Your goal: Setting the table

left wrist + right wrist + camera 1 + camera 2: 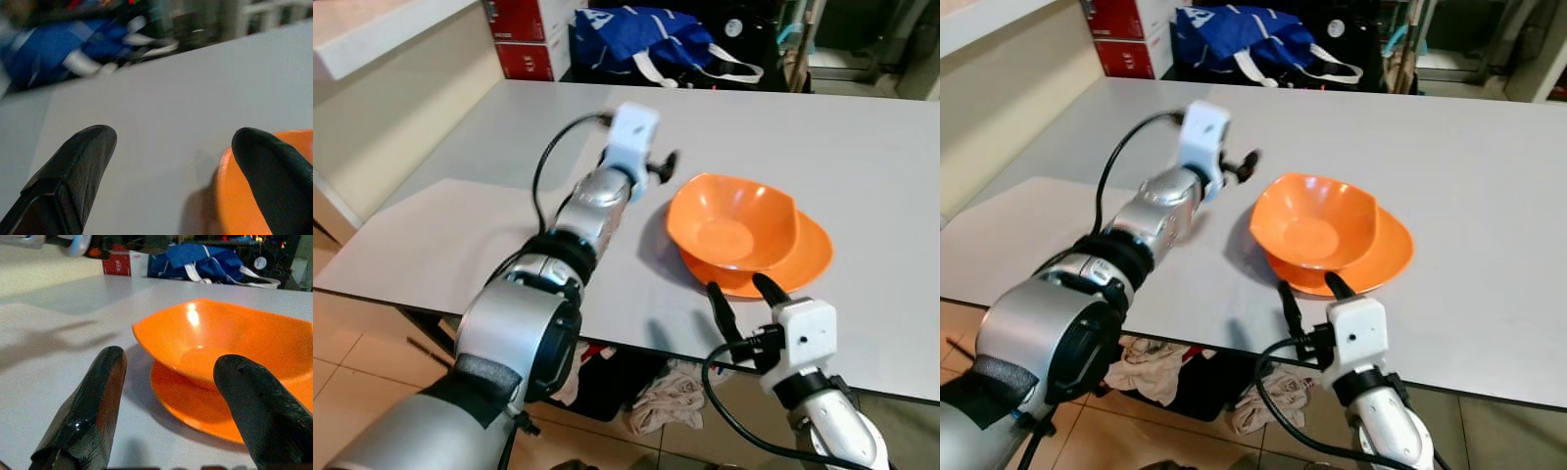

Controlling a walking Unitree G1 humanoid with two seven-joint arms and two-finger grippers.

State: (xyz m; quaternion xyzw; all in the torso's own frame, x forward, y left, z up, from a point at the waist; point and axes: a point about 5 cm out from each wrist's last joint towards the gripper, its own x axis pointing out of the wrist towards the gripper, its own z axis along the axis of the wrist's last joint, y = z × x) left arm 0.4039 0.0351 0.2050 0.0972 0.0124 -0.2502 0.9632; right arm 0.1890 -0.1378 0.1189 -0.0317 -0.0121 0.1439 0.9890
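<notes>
Orange plate (808,262) lies half hidden under the orange bowl (732,221); right end effector (741,294) just before it, spread, empty; left end effector (171,181) beside the bowl, likewise.

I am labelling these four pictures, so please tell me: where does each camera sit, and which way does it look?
Left eye: on the head, looking down at the white table; both silver arms show.
Right eye: beside it, same scene.
Left wrist: along the open left tool, across the table toward the blue bag.
Right wrist: along the open right tool, facing the orange bowl on its orange plate.
All four views share the bowl.
</notes>
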